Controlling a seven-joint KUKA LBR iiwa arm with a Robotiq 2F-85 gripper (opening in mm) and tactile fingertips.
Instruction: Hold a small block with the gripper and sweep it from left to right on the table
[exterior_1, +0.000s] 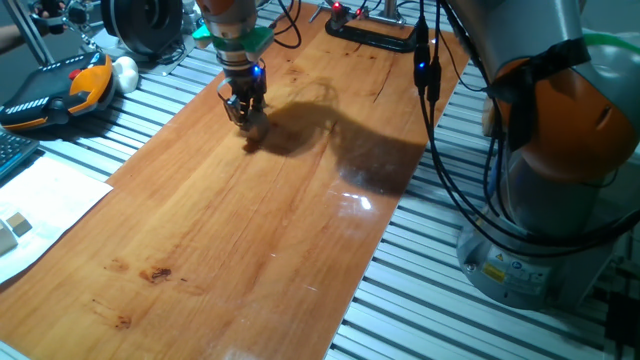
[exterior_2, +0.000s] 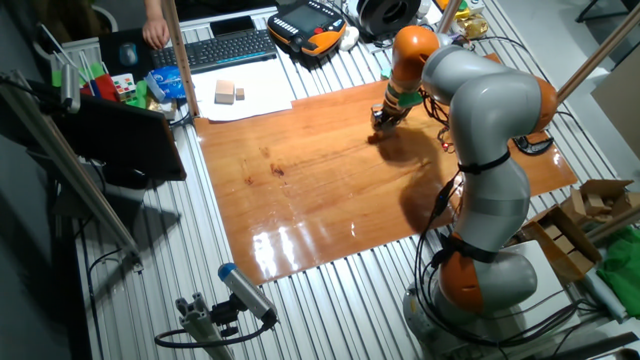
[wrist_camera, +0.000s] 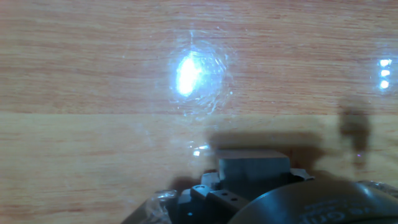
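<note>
My gripper (exterior_1: 245, 112) reaches down to the far part of the table (exterior_1: 250, 230), a reddish-brown wooden board, with its fingertips a little above the surface. In the other fixed view the gripper (exterior_2: 382, 121) stands near the board's far edge, under the green ring and orange wrist. The hand view shows the small block (wrist_camera: 254, 164), grey in shadow, sitting just ahead of the gripper body and held a little above the wood. The jaws look shut on it. In both fixed views the block shows at the fingertips.
White paper with pale blocks (exterior_1: 15, 226) lies on the slatted aluminium left of the board. An orange-black pendant (exterior_1: 62, 90) and a keyboard (exterior_2: 225, 47) sit beyond it. A black clamp (exterior_1: 372, 36) holds the board's far end. The arm's base (exterior_1: 560, 170) stands at the right.
</note>
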